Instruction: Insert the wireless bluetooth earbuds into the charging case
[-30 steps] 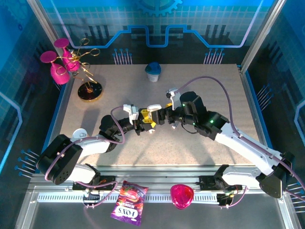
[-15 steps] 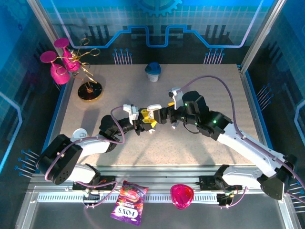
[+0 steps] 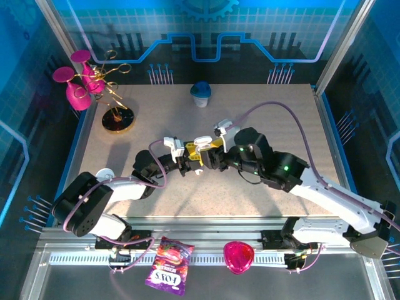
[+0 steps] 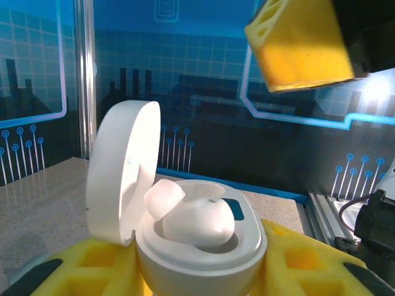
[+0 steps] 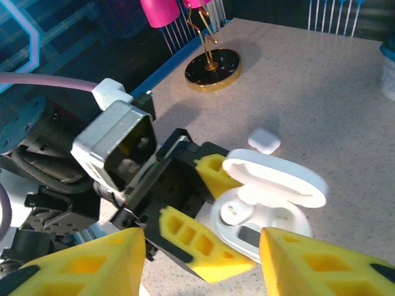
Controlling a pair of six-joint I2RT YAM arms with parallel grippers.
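A white charging case (image 4: 203, 259) stands open, its lid (image 4: 120, 179) tipped up to the left. My left gripper (image 4: 197, 268) is shut on it, a yellow pad against each side. One white earbud (image 4: 197, 222) lies in the case's well, a little tilted. In the right wrist view the case (image 5: 271, 231) sits just past my right gripper (image 5: 202, 250), which is open and has nothing between its yellow fingers (image 5: 92, 265). A small white earbud (image 5: 264, 140) lies on the table behind the lid. From above, both grippers (image 3: 195, 157) (image 3: 214, 156) meet at the case (image 3: 201, 142) mid-table.
A gold stand with pink glasses (image 3: 117, 119) is at the back left. At the back centre stands a blue-lidded cup (image 3: 200, 94). A pink pebble-shaped thing (image 3: 238, 256) and a candy bag (image 3: 167, 267) lie on the front rail. A white rounded case (image 3: 104, 174) sits by the left arm.
The right arm has swung lower toward the near edge and its gripper has risen a little. The left arm and the case have stayed put.
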